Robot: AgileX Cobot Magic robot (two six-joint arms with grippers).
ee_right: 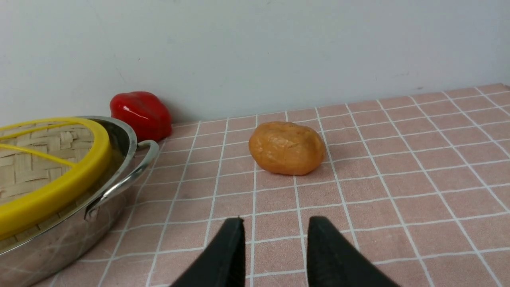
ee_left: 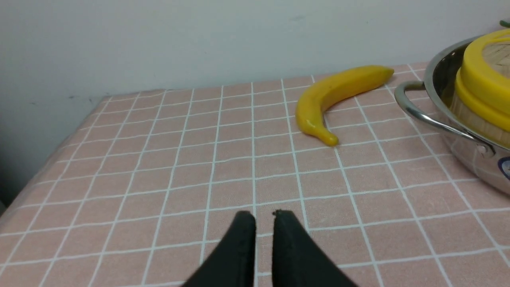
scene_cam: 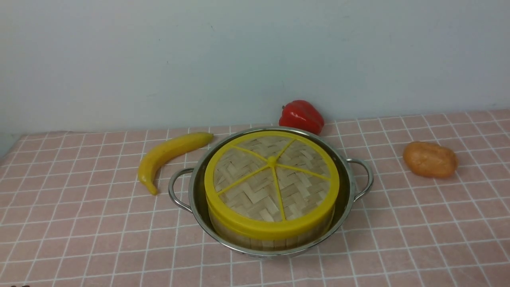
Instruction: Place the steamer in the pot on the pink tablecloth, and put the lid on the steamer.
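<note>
one round steamer (scene_cam: 272, 244), slatted wood, inside one shiny steel pot (scene_cam: 346, 207) with two looped handles. one flat woven-bamboo lid (scene_cam: 255, 195), yellow-rimmed, on steamer. three foods on pink tablecloth (scene_cam: 99, 223), white grid: one curved banana (scene_cam: 167, 153), one glossy red pepper (scene_cam: 301, 116), one lumpy brown potato-like piece (scene_cam: 430, 159). left jaws (ee_left: 263, 215) slightly apart, right jaws (ee_right: 277, 221) apart, both empty.

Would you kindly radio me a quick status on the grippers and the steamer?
Left gripper nearly shut, right part open, both empty. Steamer in pot, lid on. Nothing blocking it.
</note>
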